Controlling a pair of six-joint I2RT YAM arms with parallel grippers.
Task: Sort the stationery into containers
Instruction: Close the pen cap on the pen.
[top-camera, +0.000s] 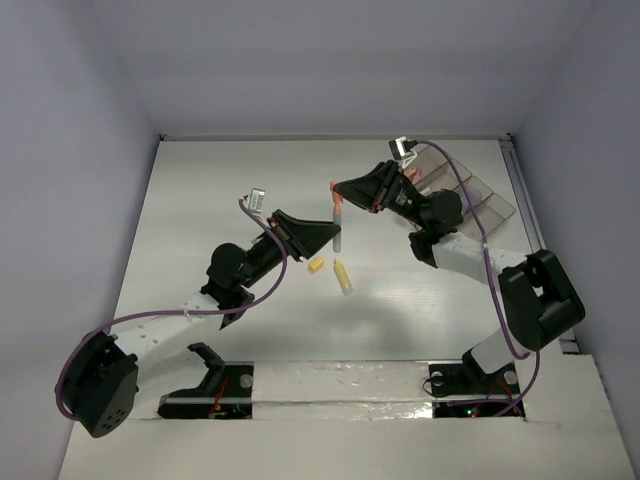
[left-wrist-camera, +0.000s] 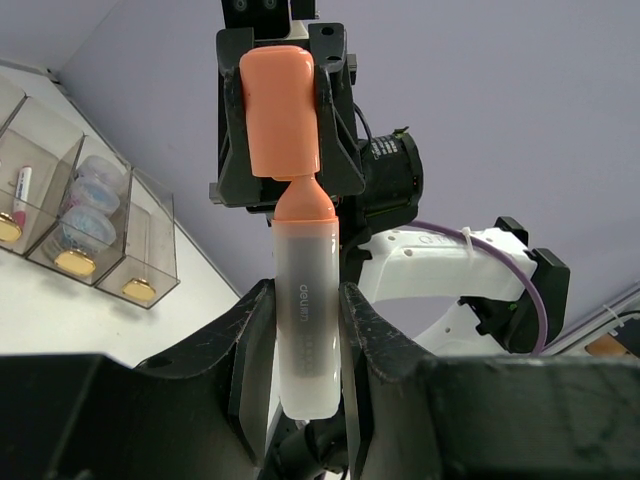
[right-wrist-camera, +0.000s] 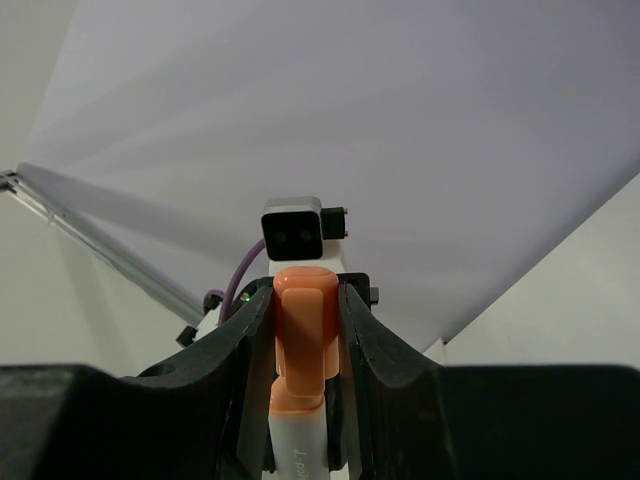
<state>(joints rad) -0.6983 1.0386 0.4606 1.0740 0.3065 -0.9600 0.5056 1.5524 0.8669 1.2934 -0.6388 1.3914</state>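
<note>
An orange marker hangs upright in mid-air between both arms. My left gripper (top-camera: 331, 233) (left-wrist-camera: 305, 305) is shut on its translucent white barrel (top-camera: 337, 238) (left-wrist-camera: 305, 320). From the other side my right gripper (top-camera: 340, 198) (right-wrist-camera: 305, 300) is shut on its orange cap (top-camera: 336, 207) (left-wrist-camera: 283, 110) (right-wrist-camera: 303, 335), which sits slightly askew on the marker's orange neck. On the table below lie a yellow marker (top-camera: 343, 276) and a small yellow bit (top-camera: 316, 264). The smoky containers (top-camera: 478, 192) (left-wrist-camera: 150, 235) stand at the back right, holding pale blue tins (left-wrist-camera: 90, 200), a pink-white pen (left-wrist-camera: 20, 190) and yellow-ended items.
Both arm bases are mounted on the near edge. The right arm's elbow (top-camera: 540, 295) rises near the table's right edge, and a metal rail (top-camera: 520, 190) runs along that side beside the containers. Walls close in the left, back and right.
</note>
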